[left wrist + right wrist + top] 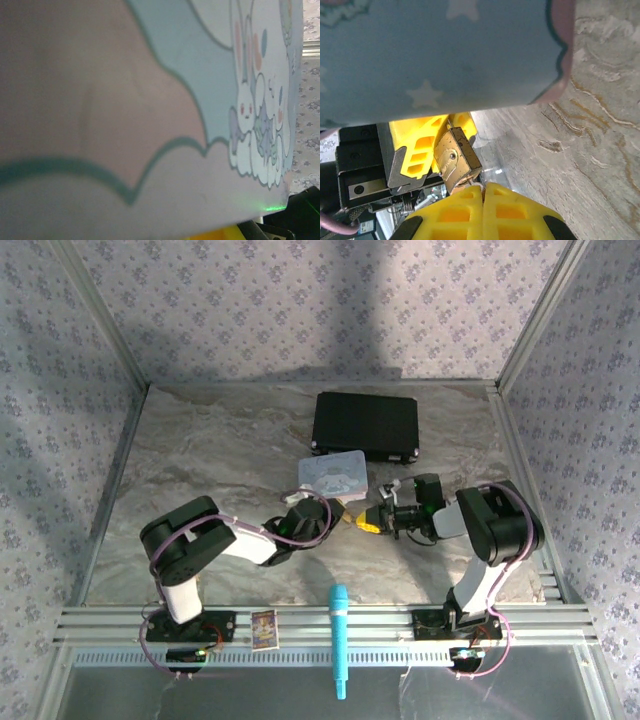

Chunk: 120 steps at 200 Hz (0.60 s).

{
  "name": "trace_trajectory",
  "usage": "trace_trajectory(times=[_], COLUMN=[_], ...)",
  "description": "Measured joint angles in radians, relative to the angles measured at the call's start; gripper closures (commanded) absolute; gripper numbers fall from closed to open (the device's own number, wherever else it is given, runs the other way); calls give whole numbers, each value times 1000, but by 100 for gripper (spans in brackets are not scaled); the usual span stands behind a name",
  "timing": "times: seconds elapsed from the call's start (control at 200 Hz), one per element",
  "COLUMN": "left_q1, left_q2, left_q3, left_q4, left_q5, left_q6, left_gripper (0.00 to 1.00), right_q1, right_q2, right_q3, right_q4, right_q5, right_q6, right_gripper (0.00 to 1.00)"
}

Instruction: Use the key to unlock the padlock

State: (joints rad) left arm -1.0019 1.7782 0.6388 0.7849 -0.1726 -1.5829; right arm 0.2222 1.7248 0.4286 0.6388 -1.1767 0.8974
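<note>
The left end effector (440, 140) is clenched on the padlock (456, 161), pinching the brass body between its yellow fingers (415, 150). It holds it above the bench (200, 460), a little right of centre and somewhat nearer the near edge than the far one. The right end effector (481, 192) meets it from the right-edge side, clenched tight, its tips touching the padlock's end. A sliver of silvery metal shows at that contact, too small to identify. The pastel cartoon tin (333, 475) lies just behind both, toward the far edge. A black case (365, 427) sits beyond the tin, close to the far edge.
</note>
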Motion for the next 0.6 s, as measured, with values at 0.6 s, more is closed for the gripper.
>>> trace_trajectory(times=[0.6], left_q1=[-8], left_q2=[-24], left_q3=[23], left_q4=[-132], left_q5=[-39], left_q6=[22], left_gripper=[100], right_q1=[101], right_q2=[-61], right_q3=[-39], right_q4=[43], right_q5=[203], right_q6=[122], right_gripper=[100])
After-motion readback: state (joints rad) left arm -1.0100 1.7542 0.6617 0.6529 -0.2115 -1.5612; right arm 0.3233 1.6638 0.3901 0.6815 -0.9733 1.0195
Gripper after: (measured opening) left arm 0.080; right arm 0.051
